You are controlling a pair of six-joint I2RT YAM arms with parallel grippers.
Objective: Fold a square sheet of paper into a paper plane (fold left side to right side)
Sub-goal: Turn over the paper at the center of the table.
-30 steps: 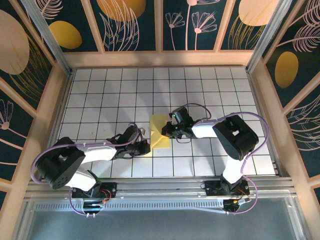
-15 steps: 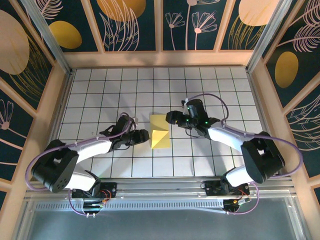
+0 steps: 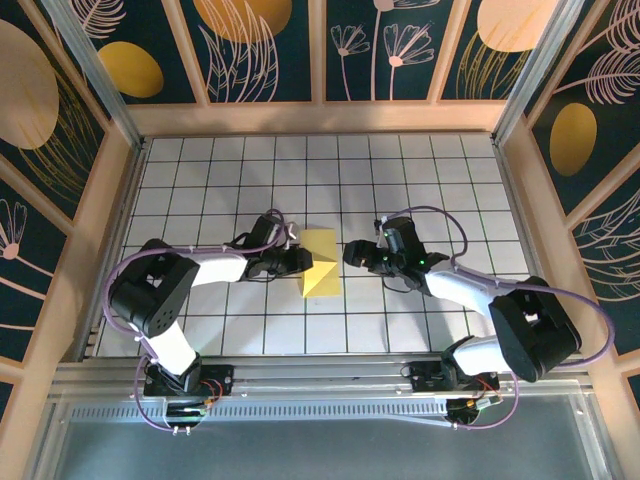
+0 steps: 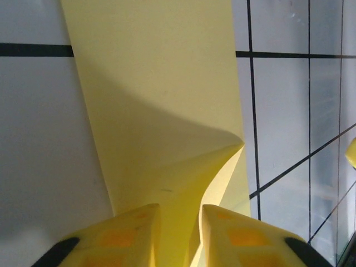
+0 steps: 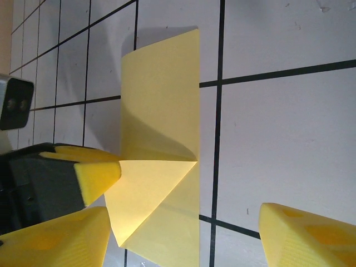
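Straddling the lifted flap of the square sheet of paper (image 3: pixel 325 280), mid grid table (image 3: pixel 200 200), with narrow jaws of the left gripper (image 4: pixel 181 217); hovering the right gripper (image 3: pixel 351 256), jaws wide, just beside it.

Swap: left gripper (image 3: pixel 300 260) in, right gripper (image 3: pixel 352 256) out.
Left jaws now straddle the square sheet of paper (image 3: pixel 322 262); right jaws spread.

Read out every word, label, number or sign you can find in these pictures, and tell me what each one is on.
No readable text in these views.
square sheet of paper: plain yellow, no print.
table: black grid lines, no numbers.
wall panels: leaf drawings and golden ovals, no lettering.
boards at the arm bases: any marking is too small to read.
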